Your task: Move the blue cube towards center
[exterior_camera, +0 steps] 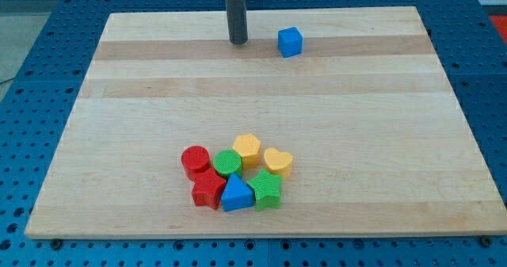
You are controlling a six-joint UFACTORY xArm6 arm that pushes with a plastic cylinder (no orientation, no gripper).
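Observation:
The blue cube [290,42] sits near the view's top, a little right of the middle of the wooden board [158,108]. My tip [238,42] rests on the board just to the left of the blue cube, a short gap apart, not touching it. The dark rod rises straight up out of the view's top.
A cluster of blocks lies near the view's bottom centre: a red cylinder [195,161], a green cylinder [227,164], a yellow hexagonal block [247,149], a yellow heart [278,162], a red star-like block [209,189], a blue triangle [236,194], a green star-like block [266,189].

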